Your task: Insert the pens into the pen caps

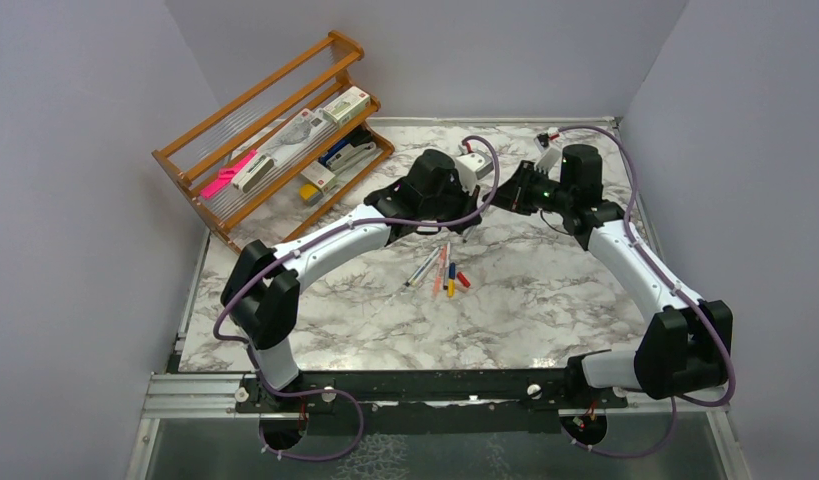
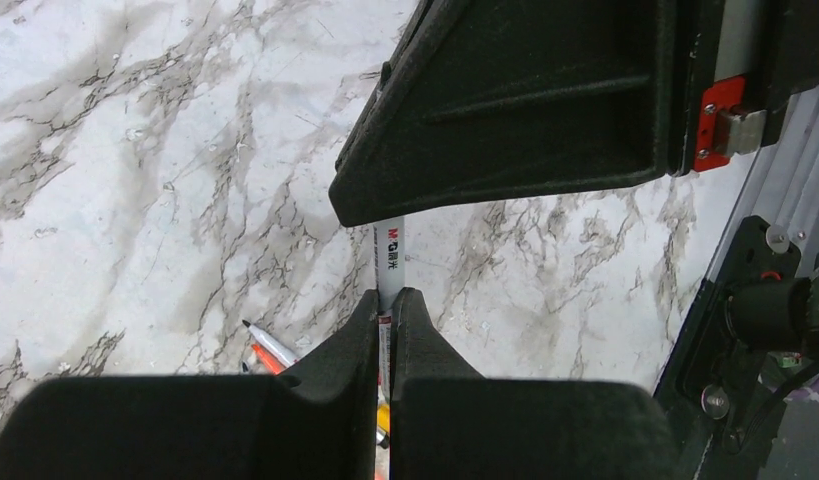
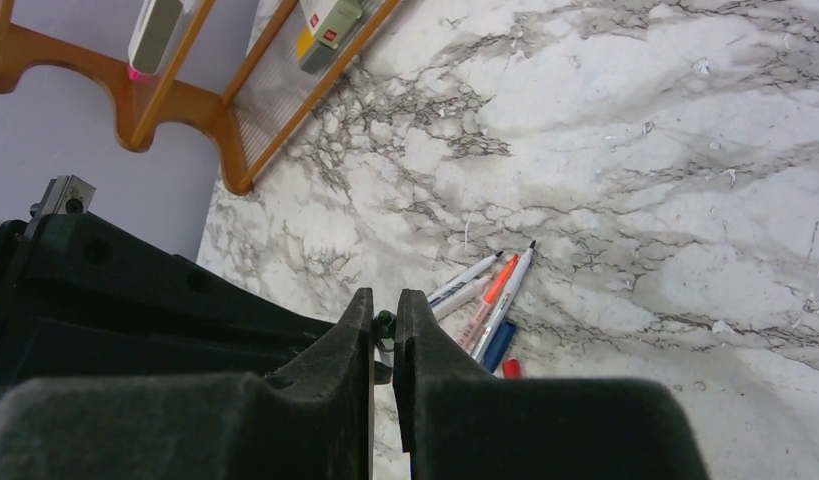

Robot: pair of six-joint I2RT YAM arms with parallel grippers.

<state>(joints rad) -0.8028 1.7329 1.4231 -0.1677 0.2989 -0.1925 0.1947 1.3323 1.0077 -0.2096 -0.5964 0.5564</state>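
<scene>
- Clamped tight, the left gripper (image 2: pixel 390 300) has both fingertips pressed together, just short of a white pen (image 2: pixel 390 258). In its wrist view we see the barrel, printed with a small logo, rising from beyond the pads.
- We see that pen held above the table (image 1: pixel 545 300). Its far end runs under the black body of the right gripper, where it is hidden from us.
- We find the right gripper (image 3: pixel 383 305) with its fingers drawn nearly together, leaving only a narrow slit between them.
- We notice a small dark thing (image 3: pixel 385 320) sitting in that slit. We cannot tell what it is, but the fingers grip it.
- From above, we see the two grippers meeting tip to tip over the far middle of the table.
- On the near side of that meeting point, we see the loose pens (image 3: pixel 482 292) lying in a small bundle on the marble. We count about four, mostly pale barrels lying roughly parallel and close together, one with an orange front part.
- Just beside the bundle's near end we see a dark blue cap (image 3: pixel 498 345) and a red cap (image 3: pixel 511 368). The blue one lies against the pens and the red one just beyond it.
- In the top view we also make out a yellow cap (image 1: pixel 450 289) at that same end, next to the red one.
- At the table's far left corner we see a wooden rack (image 1: pixel 275 140), well apart from the pens. It holds stationery, a bright pink bar (image 1: pixel 228 177) among it.
</scene>
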